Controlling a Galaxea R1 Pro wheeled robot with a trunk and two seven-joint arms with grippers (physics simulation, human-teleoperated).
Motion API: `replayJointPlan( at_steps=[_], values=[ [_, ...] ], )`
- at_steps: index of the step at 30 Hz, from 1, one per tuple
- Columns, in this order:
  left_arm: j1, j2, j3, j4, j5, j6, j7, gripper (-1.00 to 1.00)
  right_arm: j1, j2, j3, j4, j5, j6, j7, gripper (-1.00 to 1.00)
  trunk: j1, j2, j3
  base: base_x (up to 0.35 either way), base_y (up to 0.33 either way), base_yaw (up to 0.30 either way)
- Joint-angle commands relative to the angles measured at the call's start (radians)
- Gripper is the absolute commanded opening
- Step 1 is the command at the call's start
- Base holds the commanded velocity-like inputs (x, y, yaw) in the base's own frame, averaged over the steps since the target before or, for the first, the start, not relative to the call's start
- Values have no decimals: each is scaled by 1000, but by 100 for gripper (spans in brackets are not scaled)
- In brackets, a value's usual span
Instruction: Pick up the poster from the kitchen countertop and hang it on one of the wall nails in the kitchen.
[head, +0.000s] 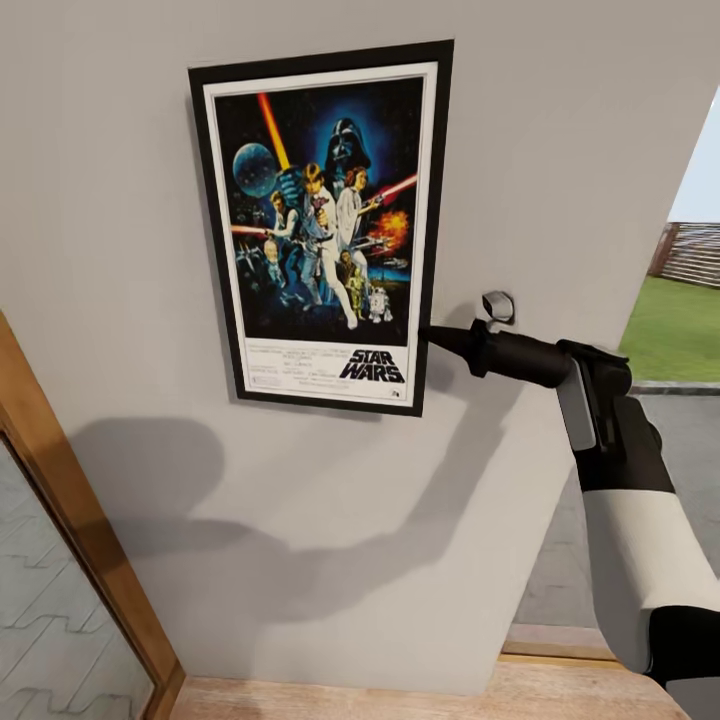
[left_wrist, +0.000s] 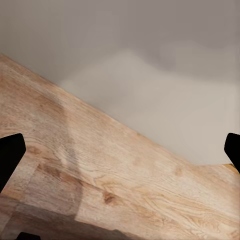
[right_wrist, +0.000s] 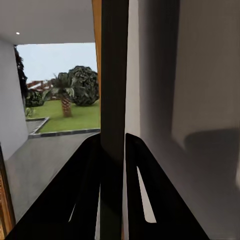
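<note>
Looking down from the head cam, I've got the poster (head: 320, 225) flat against the light-grey wall (head: 560, 150), tilted a little, and my right end effector (head: 437, 338) is clenched on its right edge down near the lower corner. The right wrist cam backs that up: the thin black frame edge (right_wrist: 114, 75) runs straight up between the two dark fingers (right_wrist: 87, 190), pinched on both sides, with the wall just beside the end effector on one side and an open doorway view of lawn (right_wrist: 75, 117) and a palm tree (right_wrist: 64, 92) on the other. The arm casts a big soft shadow on the wall below the poster. My left end effector (left_wrist: 120, 150) is released, fingertips (left_wrist: 10, 155) sitting wide apart at the picture's edges, hanging over the wooden floor (left_wrist: 100, 175) where it meets the wall. A wooden door frame (head: 70, 500) sits well off from the right end effector, past the poster.
</note>
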Motion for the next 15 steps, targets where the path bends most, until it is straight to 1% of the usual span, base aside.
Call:
replayJointPlan(
  at_steps=[1, 15],
  values=[
    [-1, 0, -8, 0, 6, -5, -1, 100, 0, 0, 0, 0, -6, 12, 4, -100, 1, -2, -2, 0, 0, 0],
    [-1, 0, -8, 0, 6, -5, -1, 100, 2, 0, 0, -1, -6, 12, 4, -100, 1, -2, -2, 0, 0, 0]
  ],
)
